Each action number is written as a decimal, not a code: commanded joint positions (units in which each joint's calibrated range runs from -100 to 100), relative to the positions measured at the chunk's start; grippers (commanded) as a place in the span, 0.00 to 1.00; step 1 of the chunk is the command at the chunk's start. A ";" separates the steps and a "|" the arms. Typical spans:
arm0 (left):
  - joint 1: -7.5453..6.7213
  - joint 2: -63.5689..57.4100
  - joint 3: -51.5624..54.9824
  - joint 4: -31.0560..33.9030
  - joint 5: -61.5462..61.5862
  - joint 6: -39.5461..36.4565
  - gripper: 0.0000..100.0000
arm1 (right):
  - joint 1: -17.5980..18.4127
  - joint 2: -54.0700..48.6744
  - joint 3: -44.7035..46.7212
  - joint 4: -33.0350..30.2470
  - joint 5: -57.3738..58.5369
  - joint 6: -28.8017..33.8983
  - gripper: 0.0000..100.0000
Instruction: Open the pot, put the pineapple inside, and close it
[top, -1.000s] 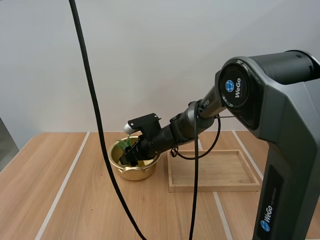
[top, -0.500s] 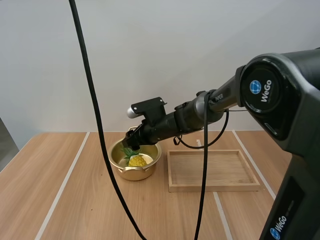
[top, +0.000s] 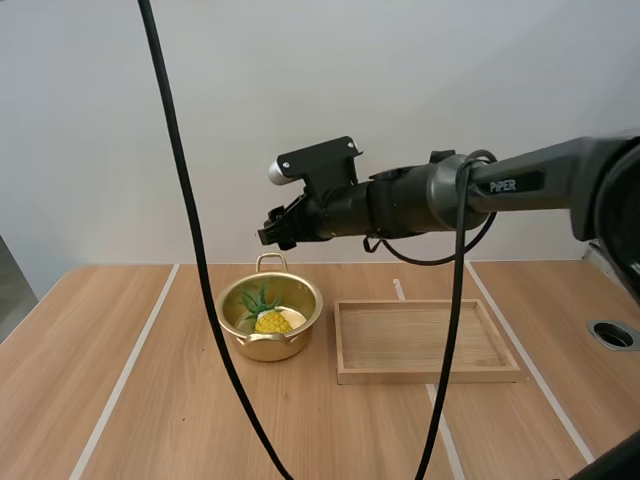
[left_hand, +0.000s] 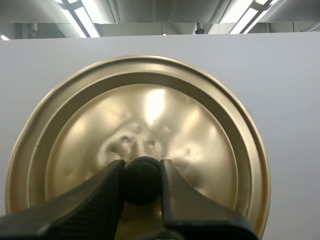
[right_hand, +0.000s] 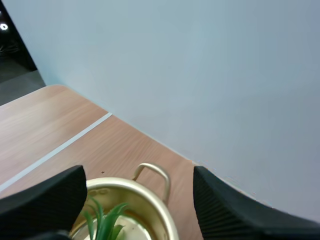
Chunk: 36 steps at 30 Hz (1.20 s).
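Observation:
The gold pot (top: 262, 346) stands uncovered on the table with the yellow pineapple (top: 271, 320) inside, green leaves up. My right gripper (top: 273, 231) hangs well above the pot's far rim, open and empty. In the right wrist view its fingers (right_hand: 226, 205) stand wide apart over the pot (right_hand: 159, 206) and the pineapple's leaves (right_hand: 104, 221). The gold lid (left_hand: 150, 115) is held up in the air facing the left wrist camera, and my left gripper (left_hand: 142, 172) is shut on its black knob (left_hand: 142, 181).
A shallow wooden tray (top: 428, 372) lies just right of the pot. A round hole (top: 612, 333) is set in the table near its right edge. White stripes run across the wooden tabletop.
My right gripper was down in the pot with the pineapple; it let go, left the pineapple there, and rose up and slightly right.

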 joint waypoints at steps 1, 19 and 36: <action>0.11 -0.28 -0.37 -0.55 -1.44 -0.24 0.00 | -0.17 -3.87 -0.30 0.57 -5.43 0.00 1.00; 0.11 -0.28 -0.37 -0.55 -1.44 -0.24 0.00 | -3.15 -20.03 -0.30 1.60 -50.36 0.00 0.00; 0.11 -0.28 -0.37 -0.55 -1.44 -0.24 0.00 | -8.62 -43.12 2.10 8.71 -36.73 0.00 0.00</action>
